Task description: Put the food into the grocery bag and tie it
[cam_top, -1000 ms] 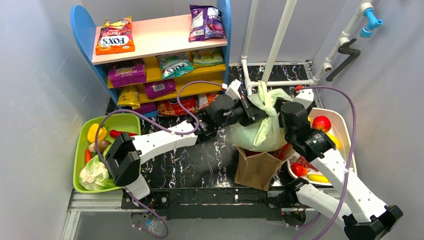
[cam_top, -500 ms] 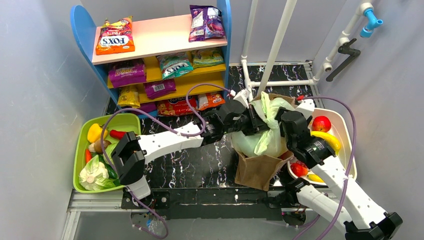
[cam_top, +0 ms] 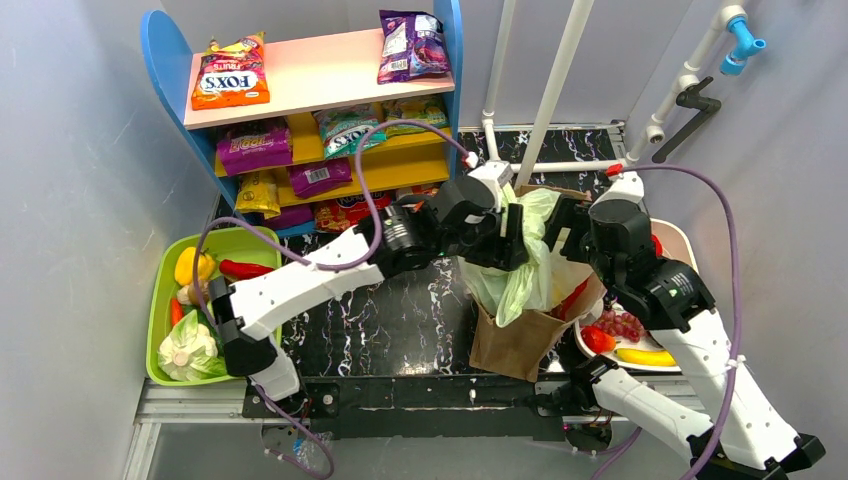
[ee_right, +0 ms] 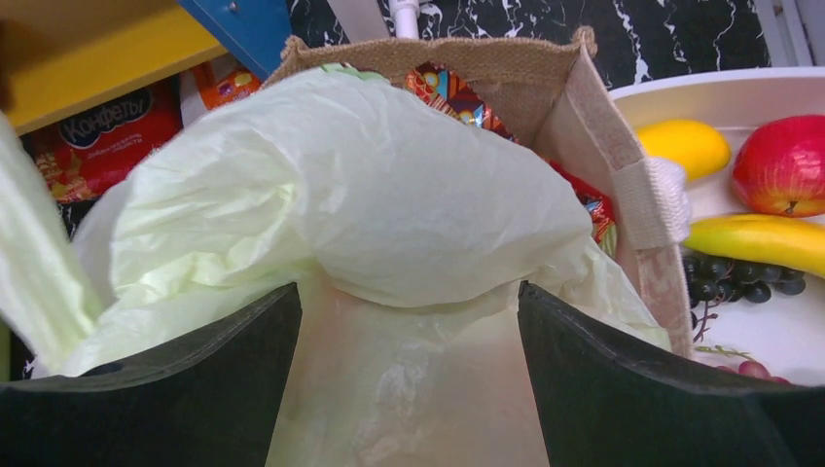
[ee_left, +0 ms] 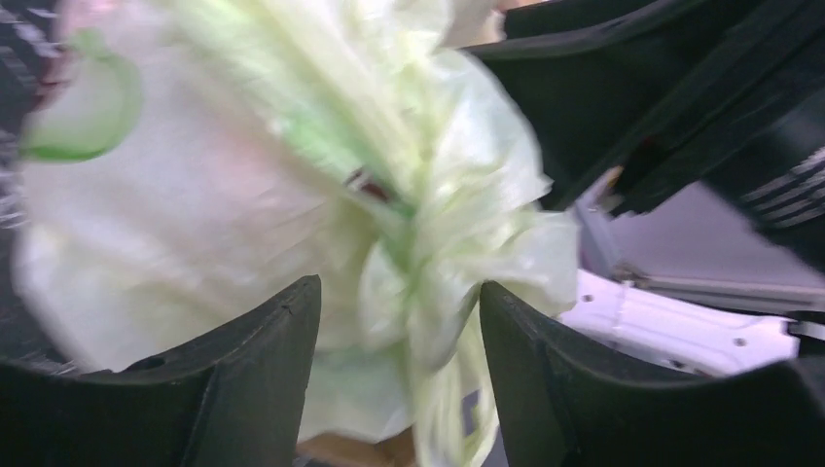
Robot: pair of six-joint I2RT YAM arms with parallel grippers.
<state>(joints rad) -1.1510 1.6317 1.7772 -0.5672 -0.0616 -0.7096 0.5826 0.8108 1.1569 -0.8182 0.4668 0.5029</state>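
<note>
The pale-green grocery bag (cam_top: 525, 275) sits in the mouth of a brown paper bag (cam_top: 510, 345), its top gathered into a knot with a loose tail hanging down the front. My left gripper (cam_top: 515, 240) is at the bag's left side. In the left wrist view its jaws (ee_left: 400, 285) stand apart, with the blurred knot (ee_left: 418, 243) loose between them. My right gripper (cam_top: 562, 225) hovers at the bag's right side, open (ee_right: 410, 287) over the plastic (ee_right: 389, 195). The food inside is hidden; only a pinkish tint shows through.
A green tray (cam_top: 160, 300) at the left holds peppers and a cabbage. On the right, a white tray (cam_top: 690, 250) holds an apple (ee_right: 783, 165), a banana (ee_right: 759, 238) and grapes. A snack shelf (cam_top: 320, 130) stands behind, with white pipes to its right.
The left gripper has opened off the knot. The bag still sits in the mouth of the brown paper bag. Both wrists have shifted, the right one upward.
</note>
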